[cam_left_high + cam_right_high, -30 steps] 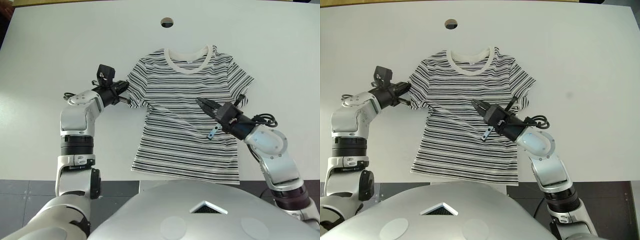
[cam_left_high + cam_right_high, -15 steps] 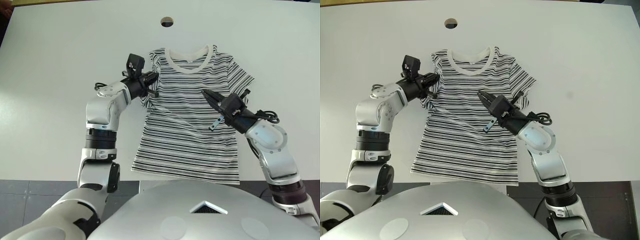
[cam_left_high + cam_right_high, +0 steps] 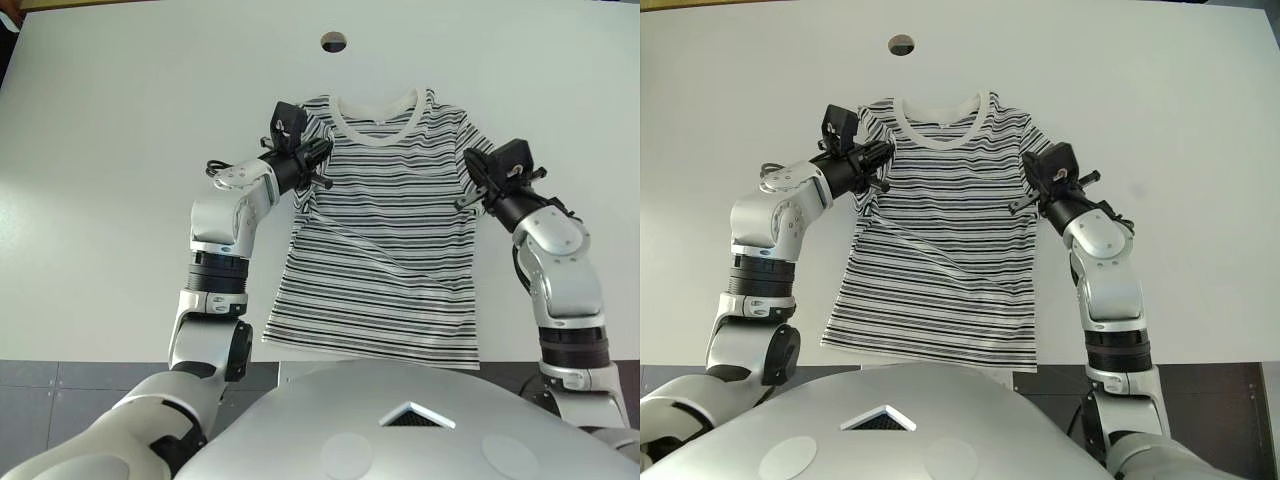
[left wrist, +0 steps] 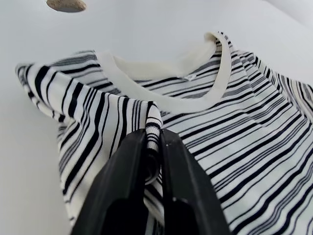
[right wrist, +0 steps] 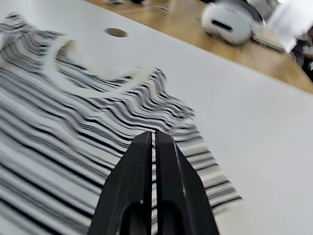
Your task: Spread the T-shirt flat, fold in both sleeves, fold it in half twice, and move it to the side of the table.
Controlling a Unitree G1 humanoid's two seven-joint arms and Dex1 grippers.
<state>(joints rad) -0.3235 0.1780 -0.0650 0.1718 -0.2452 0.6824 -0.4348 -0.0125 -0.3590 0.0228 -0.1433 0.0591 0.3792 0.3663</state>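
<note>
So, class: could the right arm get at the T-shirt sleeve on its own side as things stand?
Probably yes: the right gripper, shut, hangs close over that sleeve, with nothing between them.

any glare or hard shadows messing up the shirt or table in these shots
Left eye view: the table is lit evenly, no hot spot, and the T-shirt shows its stripes plainly. Left wrist view: soft shade only in the fold pinched by the left gripper. Right wrist view: a bright patch glares in the room beyond the table, off the shirt.
</note>
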